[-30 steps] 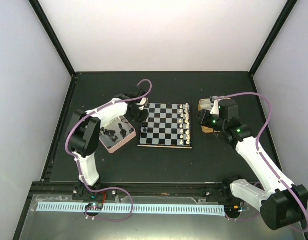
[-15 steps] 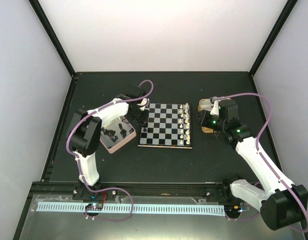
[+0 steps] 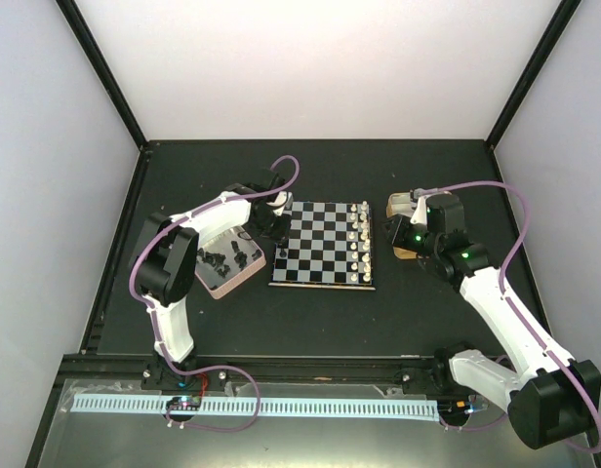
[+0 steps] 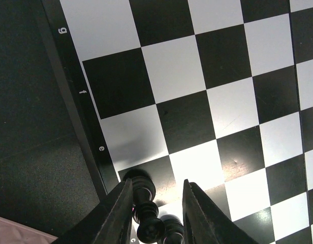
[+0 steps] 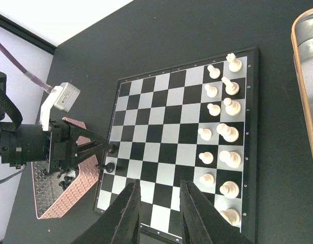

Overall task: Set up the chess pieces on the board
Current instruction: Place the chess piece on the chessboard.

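Left wrist view, closest in, shows the left gripper [image 4: 156,184] with jaws apart around a black piece [image 4: 145,203] standing on an edge square of the board [image 4: 212,96]. Right wrist view shows more. The right gripper [image 5: 160,187] has its jaws apart and empty. White pieces [image 5: 220,133] line one board edge, and more black pieces [image 5: 65,178] lie in the pink tin [image 5: 47,206].

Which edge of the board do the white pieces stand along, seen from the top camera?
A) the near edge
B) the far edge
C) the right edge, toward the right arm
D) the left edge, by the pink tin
C: the white pieces stand in two rows along the right edge of the board, on the right arm's side.
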Action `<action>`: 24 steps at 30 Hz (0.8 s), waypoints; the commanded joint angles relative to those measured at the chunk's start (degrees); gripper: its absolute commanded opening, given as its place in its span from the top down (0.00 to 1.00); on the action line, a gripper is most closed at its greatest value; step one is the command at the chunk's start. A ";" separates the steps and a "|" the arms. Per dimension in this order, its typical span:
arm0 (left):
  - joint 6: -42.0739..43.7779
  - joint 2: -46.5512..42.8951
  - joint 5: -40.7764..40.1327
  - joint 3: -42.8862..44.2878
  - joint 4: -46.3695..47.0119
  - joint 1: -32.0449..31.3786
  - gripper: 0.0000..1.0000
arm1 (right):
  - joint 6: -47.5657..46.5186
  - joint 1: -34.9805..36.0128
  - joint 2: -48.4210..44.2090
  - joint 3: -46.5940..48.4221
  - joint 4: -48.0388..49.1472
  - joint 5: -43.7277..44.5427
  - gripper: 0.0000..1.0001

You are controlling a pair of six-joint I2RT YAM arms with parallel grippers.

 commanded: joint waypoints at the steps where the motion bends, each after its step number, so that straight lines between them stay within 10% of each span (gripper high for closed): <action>1: 0.11 -1.00 -0.65 0.73 -0.05 -0.27 0.73 | 0.00 -0.01 -0.92 -0.73 0.23 0.01 0.77; 24: -0.12 -0.28 1.19 1.29 -0.29 -0.51 0.89 | 0.13 -0.05 -0.69 -0.99 0.51 0.03 0.77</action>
